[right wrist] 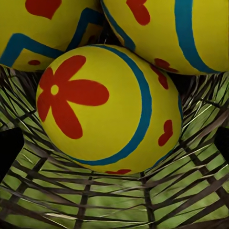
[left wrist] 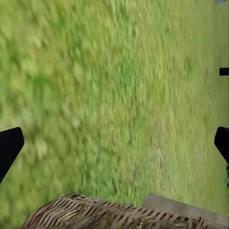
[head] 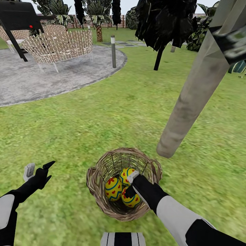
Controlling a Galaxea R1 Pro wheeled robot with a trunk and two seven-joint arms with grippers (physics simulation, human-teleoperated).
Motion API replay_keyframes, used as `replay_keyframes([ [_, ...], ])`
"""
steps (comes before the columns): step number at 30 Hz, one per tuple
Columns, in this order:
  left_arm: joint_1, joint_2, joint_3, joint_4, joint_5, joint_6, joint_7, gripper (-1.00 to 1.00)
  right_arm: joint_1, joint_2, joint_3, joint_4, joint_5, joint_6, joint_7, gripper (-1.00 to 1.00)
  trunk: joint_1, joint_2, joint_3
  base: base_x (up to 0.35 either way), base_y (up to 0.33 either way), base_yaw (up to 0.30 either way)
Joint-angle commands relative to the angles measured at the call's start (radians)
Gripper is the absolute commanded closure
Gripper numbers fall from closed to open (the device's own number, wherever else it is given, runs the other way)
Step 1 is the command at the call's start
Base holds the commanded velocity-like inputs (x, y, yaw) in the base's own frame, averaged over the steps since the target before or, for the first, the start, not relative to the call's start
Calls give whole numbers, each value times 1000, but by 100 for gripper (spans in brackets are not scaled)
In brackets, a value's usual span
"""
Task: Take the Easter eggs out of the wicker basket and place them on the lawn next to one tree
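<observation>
The wicker basket [head: 99,171] stands on the lawn [head: 102,123] just in front of me, with three Easter eggs inside: one [head: 113,189] toward the left, one [head: 125,173] at the back and one [head: 133,201] at the front. My right gripper [head: 130,186] reaches down into the basket, open, its fingers on either side of the front egg [right wrist: 109,105] without touching it. The other two eggs [right wrist: 43,28] [right wrist: 191,28] lie just beyond it. A pale tree [head: 191,99] rises close behind the basket on the right. My left gripper [head: 38,169] hangs open over grass left of the basket [left wrist: 95,212].
A grey gravel patio [head: 41,82] with a wicker chair [head: 58,44] and a short post [head: 113,51] lies at the back left. A palm [head: 99,30], dark-leaved trees [head: 160,30] and bushes stand along the far fence. Grass stretches around the basket.
</observation>
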Motion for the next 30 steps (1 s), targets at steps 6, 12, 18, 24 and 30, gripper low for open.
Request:
replay_keyframes([
  [6,0,0,0,0,0,0,0,-100,0,0,0,0,0,5,0,-100,2,-1,-15,0,0,0],
  [12,0,0,0,0,0,0,0,-100,0,0,0,0,0,6,0,-100,5,-2,-39,0,0,0],
  [18,0,0,0,0,0,0,0,-100,5,0,-1,-38,0,2,-2,-100,7,-4,-62,0,0,0],
  [24,0,0,0,0,0,0,0,-100,6,0,-1,-40,0,1,-7,-100,9,-4,-73,0,0,0],
  [30,0,0,0,0,0,0,0,-100,9,0,-1,-41,1,-2,-11,-100,9,-4,-73,0,0,0],
])
